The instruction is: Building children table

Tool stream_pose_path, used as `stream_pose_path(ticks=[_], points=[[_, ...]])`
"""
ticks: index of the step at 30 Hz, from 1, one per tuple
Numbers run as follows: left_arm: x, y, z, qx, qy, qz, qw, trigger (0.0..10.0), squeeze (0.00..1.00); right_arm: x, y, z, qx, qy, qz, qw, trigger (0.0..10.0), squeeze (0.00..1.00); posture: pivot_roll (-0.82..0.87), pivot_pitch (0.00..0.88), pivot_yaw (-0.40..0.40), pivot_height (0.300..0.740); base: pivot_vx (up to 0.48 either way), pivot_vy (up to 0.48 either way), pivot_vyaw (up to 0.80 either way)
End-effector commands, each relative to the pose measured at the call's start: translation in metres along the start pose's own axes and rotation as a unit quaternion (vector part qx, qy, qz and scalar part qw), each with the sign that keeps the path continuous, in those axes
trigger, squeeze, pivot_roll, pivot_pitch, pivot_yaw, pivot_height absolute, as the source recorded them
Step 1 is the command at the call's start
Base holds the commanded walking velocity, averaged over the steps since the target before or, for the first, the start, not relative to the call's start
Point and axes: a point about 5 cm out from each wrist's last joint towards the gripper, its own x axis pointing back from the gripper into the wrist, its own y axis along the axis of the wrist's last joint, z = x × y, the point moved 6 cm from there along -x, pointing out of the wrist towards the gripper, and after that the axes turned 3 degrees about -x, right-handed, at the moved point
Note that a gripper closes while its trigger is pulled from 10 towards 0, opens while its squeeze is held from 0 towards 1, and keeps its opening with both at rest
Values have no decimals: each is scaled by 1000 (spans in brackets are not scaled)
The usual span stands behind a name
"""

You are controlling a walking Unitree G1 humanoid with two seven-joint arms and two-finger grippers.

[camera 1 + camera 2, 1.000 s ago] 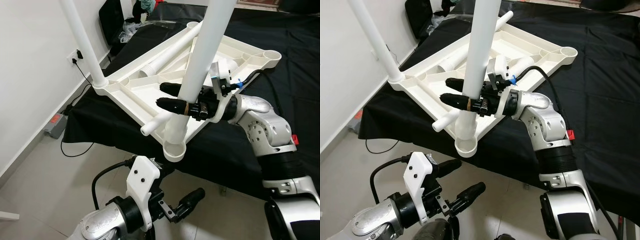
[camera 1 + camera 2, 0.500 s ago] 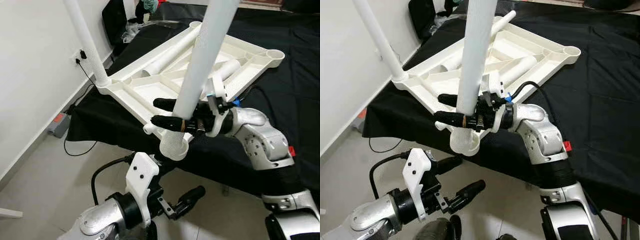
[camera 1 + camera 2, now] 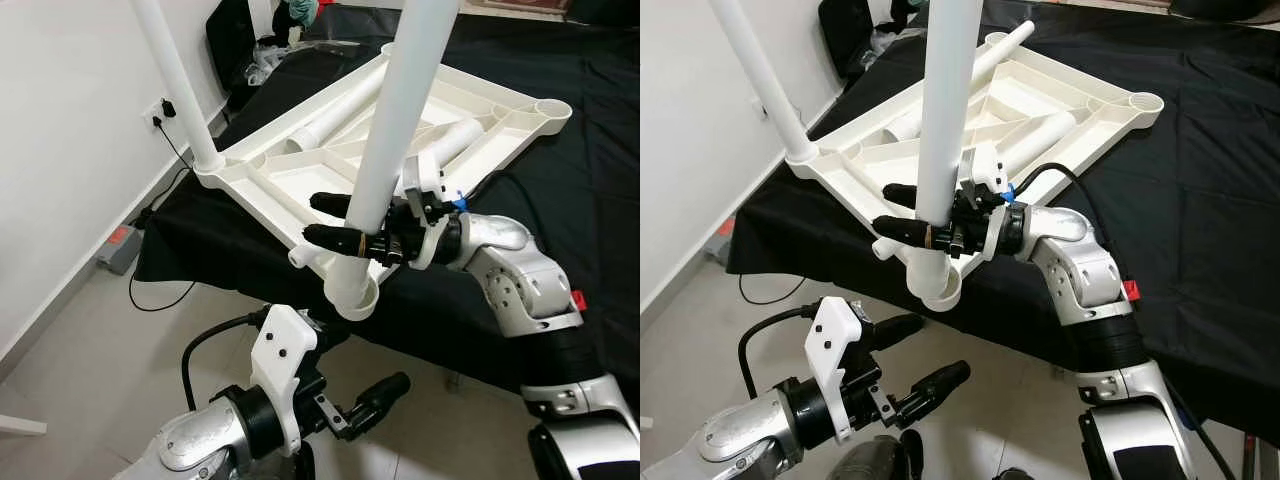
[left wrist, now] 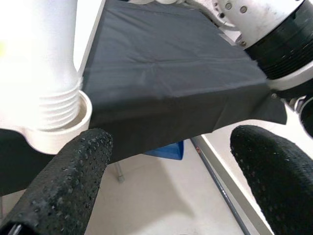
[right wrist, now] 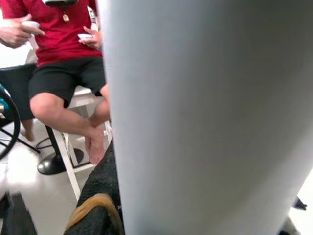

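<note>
Nearest to me, my left end effector hung low over the tiled floor, its two black fingers spread wide with nothing between them. From its wrist camera I saw the ribbed foot of a white leg at the mouth of a round corner socket, just above one finger.

A little farther out, my right end effector was closed around that same upright leg, one finger on each side of the tube, just above the socket at the nearest corner of the child's table top. The table top lay upside down, ribbed underside up, on a surface draped in black cloth, with its near corner jutting past the cloth's edge. Through the right wrist camera the leg's white tube stood close against the lens beside one black finger, and beyond it a seated person in a red shirt and black shorts.

Farther along, a second leg stood in the left corner socket, near the white wall. Two loose legs lay in the underside's compartments. At the far right corner an open socket faced up.
</note>
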Motion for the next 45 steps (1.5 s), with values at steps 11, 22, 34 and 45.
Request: stream_pose_path(ticks=[11,22,34,45], points=[[2,-4,-2,-2,-6,12,1000,10000,0,8,-5,9,11,12,12,1000,10000,0,200,215,61,740,0,0,0],[0,-1,1,-8,0,7,1000,10000,0,-8,-16,18,17,12,30,999,10000,0,197,220,59,740,0,0,0],[-1,0,1,-9,6,2,1000,10000,0,-15,-14,1,36,-32,34,998,10000,0,193,225,48,740,0,0,0],[-1,-1,1,-10,6,4,1000,10000,0,3,-10,7,32,-1,44,998,10000,0,185,209,48,740,0,0,0]])
